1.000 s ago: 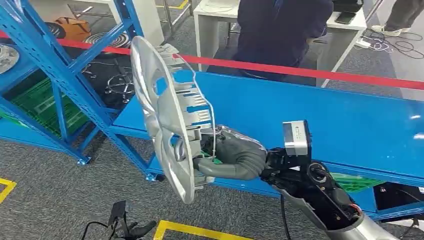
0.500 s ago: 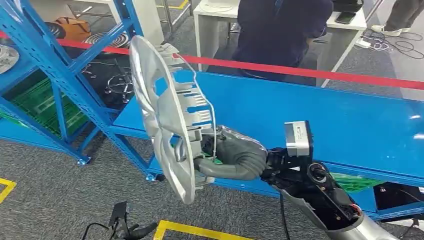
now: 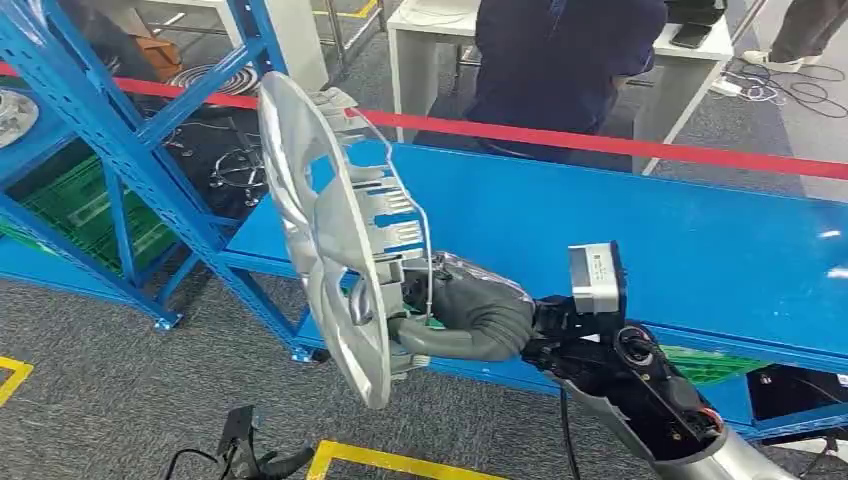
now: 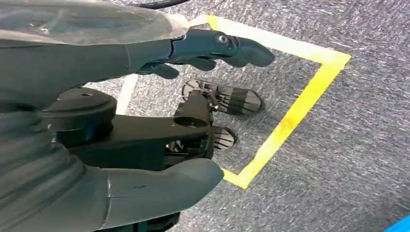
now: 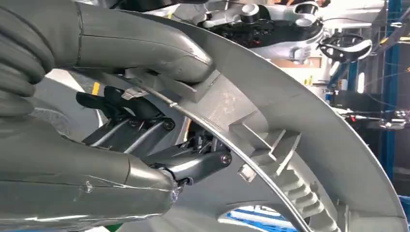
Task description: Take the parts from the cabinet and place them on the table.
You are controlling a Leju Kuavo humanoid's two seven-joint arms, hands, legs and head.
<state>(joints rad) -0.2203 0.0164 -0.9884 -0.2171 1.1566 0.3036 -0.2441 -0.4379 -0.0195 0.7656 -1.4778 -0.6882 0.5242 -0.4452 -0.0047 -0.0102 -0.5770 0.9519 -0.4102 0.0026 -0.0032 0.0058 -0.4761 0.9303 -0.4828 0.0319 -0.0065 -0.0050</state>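
One silver wheel cover [image 3: 325, 240] stands nearly on edge left of centre in the head view, gripped near its lower rim by the right hand [image 3: 462, 318], whose thumb and fingers clamp its ribbed back. Its upper edge reaches toward the red barrier tape [image 3: 600, 142]; its lower edge hangs over grey carpet [image 3: 120, 380], just off the near-left corner of the blue table [image 3: 640, 240]. Much open blue surface lies to the right of the cover. Blue shelving uprights [image 3: 110, 150] crowd the upper left, close beside the cover's rim. A person in dark clothing [image 3: 560, 60] sits behind the tape, cut off at the top edge. In the left wrist view the left hand [image 4: 145, 72] hangs over carpet and yellow floor tape [image 4: 290, 116], fingers apart and holding nothing. The right wrist view shows the cover's rim and wire ring; the fingers behind it are partly hidden.
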